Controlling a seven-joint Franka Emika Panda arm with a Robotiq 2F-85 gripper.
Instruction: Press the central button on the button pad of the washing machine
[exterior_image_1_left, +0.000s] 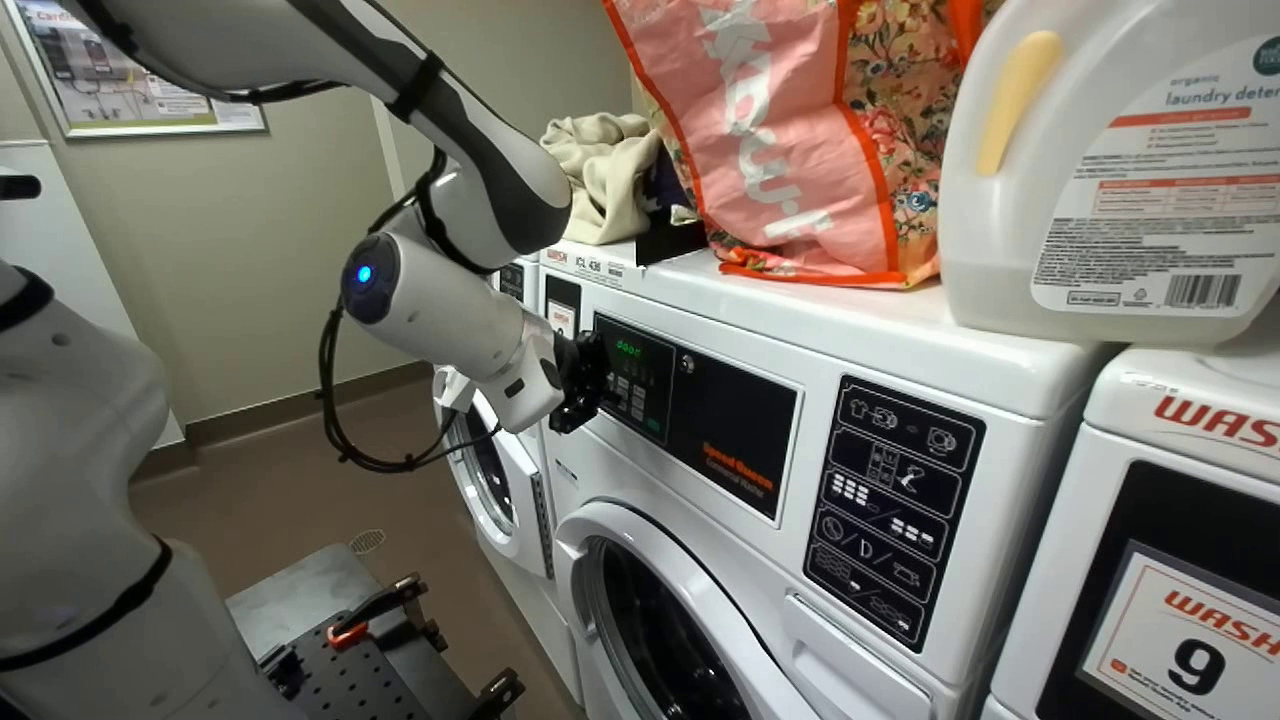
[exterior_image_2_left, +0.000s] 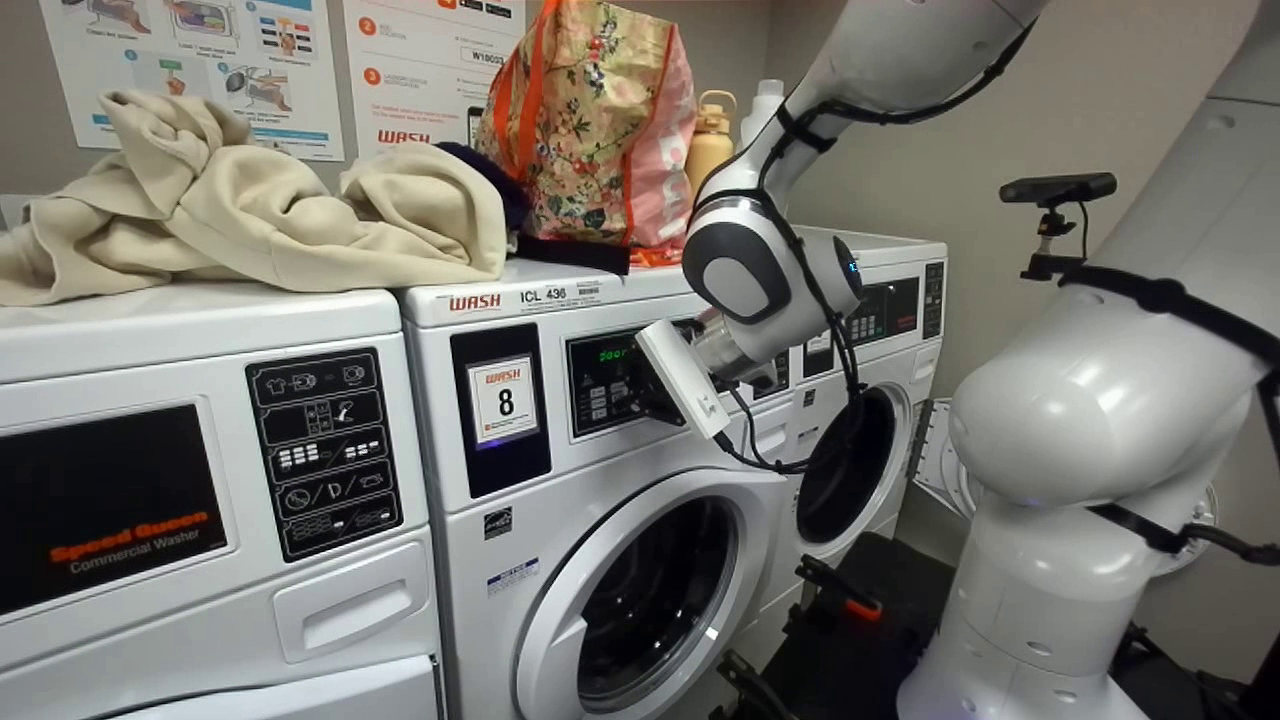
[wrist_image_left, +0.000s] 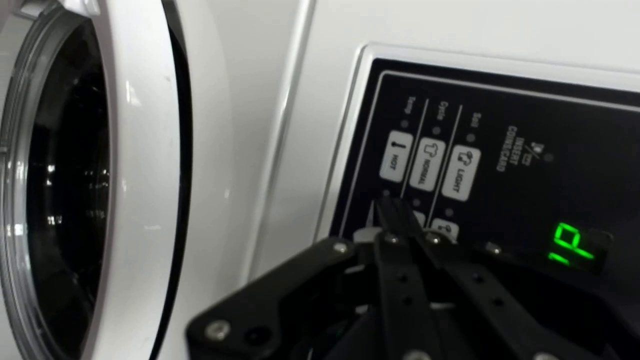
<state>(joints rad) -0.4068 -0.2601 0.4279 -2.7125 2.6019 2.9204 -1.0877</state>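
The washing machine (exterior_image_1_left: 700, 510) is white with a black control panel, and also shows in an exterior view (exterior_image_2_left: 580, 470). Its button pad (exterior_image_1_left: 636, 396) has light grey buttons, also seen in an exterior view (exterior_image_2_left: 598, 400). In the wrist view the hot button (wrist_image_left: 396, 156), normal button (wrist_image_left: 427, 164) and light button (wrist_image_left: 461, 173) are uncovered. My gripper (wrist_image_left: 397, 207) is shut and empty, its fingertips in front of the row below these. That row's normal-column button (wrist_image_left: 419, 218) is mostly hidden behind the fingertips. I cannot tell whether they touch the pad. The gripper also shows in an exterior view (exterior_image_1_left: 598, 385).
A green lit display (exterior_image_1_left: 628, 348) is above the pad. The round washer door (wrist_image_left: 145, 175) is below the panel. A pink floral bag (exterior_image_1_left: 790, 150), a detergent jug (exterior_image_1_left: 1000, 240) and beige cloth (exterior_image_2_left: 300, 220) lie on top of the machines. Neighbouring washers stand on both sides.
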